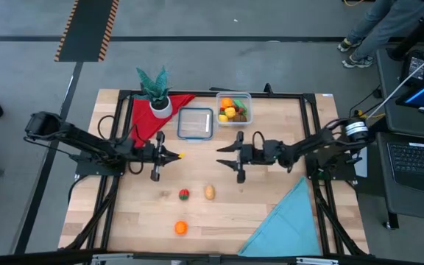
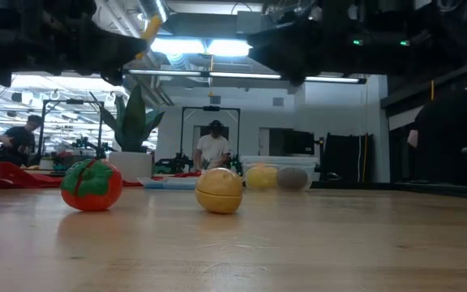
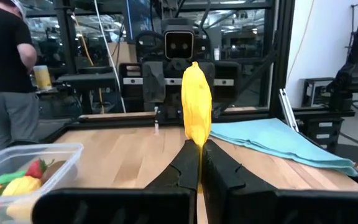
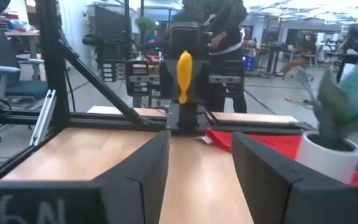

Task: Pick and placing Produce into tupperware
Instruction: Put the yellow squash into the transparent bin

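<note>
Left tool [image 3: 199,163] (closed) gripping yellow produce [image 3: 196,106]

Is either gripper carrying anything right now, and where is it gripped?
The left gripper is shut on a yellow produce piece, pinching its lower tip so it stands up above the fingers. The right gripper is open and holds nothing.

Left gripper [image 1: 174,155] grips a yellow piece [image 1: 180,155] mid-desk, facing the right gripper [image 1: 224,157], whose jaws are spread. The tupperware [image 1: 233,108] sits far, holding produce; three pieces [image 1: 209,193] lie near.
</note>
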Controlling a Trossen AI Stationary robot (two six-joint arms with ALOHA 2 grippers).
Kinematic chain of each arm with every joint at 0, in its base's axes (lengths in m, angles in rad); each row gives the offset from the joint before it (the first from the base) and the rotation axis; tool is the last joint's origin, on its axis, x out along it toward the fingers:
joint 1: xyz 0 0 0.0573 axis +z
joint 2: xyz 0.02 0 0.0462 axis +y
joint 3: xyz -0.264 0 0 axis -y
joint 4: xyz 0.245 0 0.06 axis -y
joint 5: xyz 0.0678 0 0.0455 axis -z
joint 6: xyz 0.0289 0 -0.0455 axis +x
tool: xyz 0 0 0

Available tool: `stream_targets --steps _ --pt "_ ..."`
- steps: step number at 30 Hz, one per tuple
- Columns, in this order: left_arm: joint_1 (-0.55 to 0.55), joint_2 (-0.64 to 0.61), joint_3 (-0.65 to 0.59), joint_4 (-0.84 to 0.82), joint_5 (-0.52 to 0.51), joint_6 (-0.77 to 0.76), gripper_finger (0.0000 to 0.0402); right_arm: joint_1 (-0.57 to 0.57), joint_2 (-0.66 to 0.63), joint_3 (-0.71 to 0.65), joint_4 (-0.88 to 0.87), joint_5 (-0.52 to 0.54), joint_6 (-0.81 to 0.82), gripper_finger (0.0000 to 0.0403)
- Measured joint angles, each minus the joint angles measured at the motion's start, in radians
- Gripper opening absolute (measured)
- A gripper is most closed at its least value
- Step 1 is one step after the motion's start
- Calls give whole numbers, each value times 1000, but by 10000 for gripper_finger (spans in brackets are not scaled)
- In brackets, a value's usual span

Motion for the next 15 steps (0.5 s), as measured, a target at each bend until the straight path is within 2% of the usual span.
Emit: stream_targets --steps 9,15 --pt "28 161 101 0 4 15 0 -2 201 243 -8 -11 -101 177" --pt "33 231 140 5 3 19 0 -6 252 329 -29 -32 -106 177"
